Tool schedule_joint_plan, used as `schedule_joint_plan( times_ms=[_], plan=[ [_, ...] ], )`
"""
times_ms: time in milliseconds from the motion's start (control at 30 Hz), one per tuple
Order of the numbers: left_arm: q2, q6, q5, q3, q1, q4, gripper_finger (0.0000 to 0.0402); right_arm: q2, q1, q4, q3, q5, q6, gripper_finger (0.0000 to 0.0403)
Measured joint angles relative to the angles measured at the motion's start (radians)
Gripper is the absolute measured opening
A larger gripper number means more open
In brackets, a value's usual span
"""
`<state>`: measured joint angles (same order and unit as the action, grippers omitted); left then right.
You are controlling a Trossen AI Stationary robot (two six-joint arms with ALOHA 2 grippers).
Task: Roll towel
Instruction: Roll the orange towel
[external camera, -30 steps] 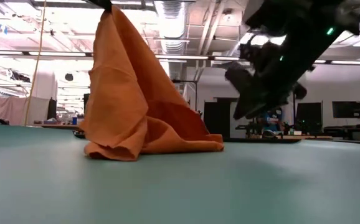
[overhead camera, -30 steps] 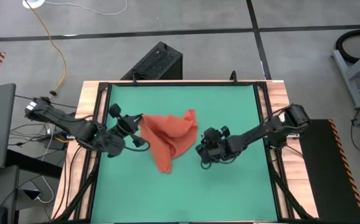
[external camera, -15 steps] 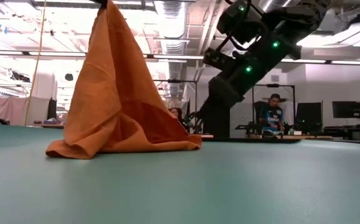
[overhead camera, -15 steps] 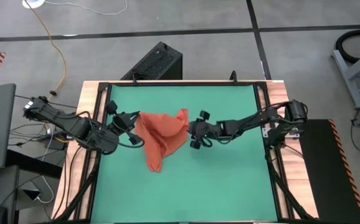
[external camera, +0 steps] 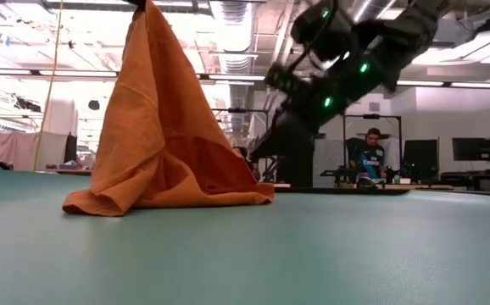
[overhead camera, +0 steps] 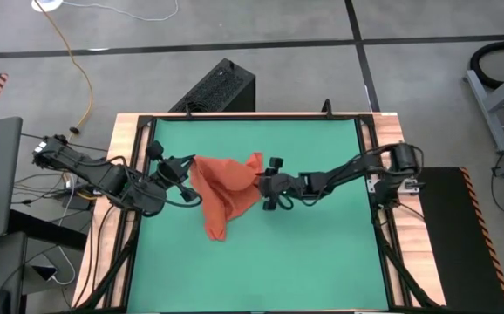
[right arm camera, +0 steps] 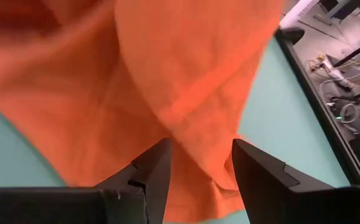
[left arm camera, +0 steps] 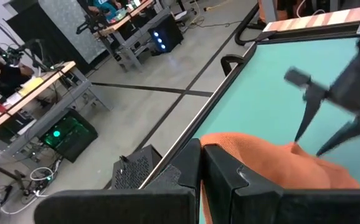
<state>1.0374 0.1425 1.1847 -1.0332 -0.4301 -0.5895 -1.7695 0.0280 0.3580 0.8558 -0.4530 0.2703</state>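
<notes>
Orange-red towel (overhead camera: 224, 192) is held up by one corner, clamped in the left gripper (overhead camera: 188, 171), its lower folds resting on the green mat (overhead camera: 322, 253); the right gripper (overhead camera: 262, 185) is spread apart at the cloth's edge

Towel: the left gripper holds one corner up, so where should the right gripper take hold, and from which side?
Probably the free edge nearest the right gripper, approached from the robot's right. The towel hangs tent-like from the left gripper, shut on its raised corner, with lower folds lying on the green mat. The right wrist view shows open fingers already straddling a hanging fold.
</notes>
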Motion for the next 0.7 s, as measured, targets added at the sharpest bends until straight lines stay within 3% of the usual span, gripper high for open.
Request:
schedule_joint_plan(
  times_ms=[100, 200, 367, 467, 567, 700],
  plan=[
    [0.000, 0.000, 0.000, 0.000, 0.000, 0.000, 0.0000, -0.074, 0.008, -0.001, 0.035, -0.107, 0.040, 0.0191],
    [0.000, -0.001, 0.000, 0.000, 0.000, 0.001, 0.0000, -0.125, 0.011, 0.024, 0.073, -0.129, 0.071, 0.0191],
    [0.000, -0.001, 0.000, 0.000, 0.000, 0.001, 0.0000, -0.196, 0.009, 0.017, 0.127, -0.264, 0.071, 0.0183],
    [0.000, -0.005, -0.002, 0.000, 0.000, 0.001, 0.0000, -0.200, 0.009, 0.014, 0.150, -0.291, 0.071, 0.0134],
    [0.000, -0.006, -0.010, 0.000, 0.000, -0.006, 0.0000, -0.183, 0.023, 0.010, 0.158, -0.295, 0.076, 0.0036],
    [0.000, 0.009, -0.075, 0.000, 0.001, -0.040, 0.0000, -0.127, 0.050, -0.028, 0.165, -0.307, 0.051, 0.0010]
  ],
)
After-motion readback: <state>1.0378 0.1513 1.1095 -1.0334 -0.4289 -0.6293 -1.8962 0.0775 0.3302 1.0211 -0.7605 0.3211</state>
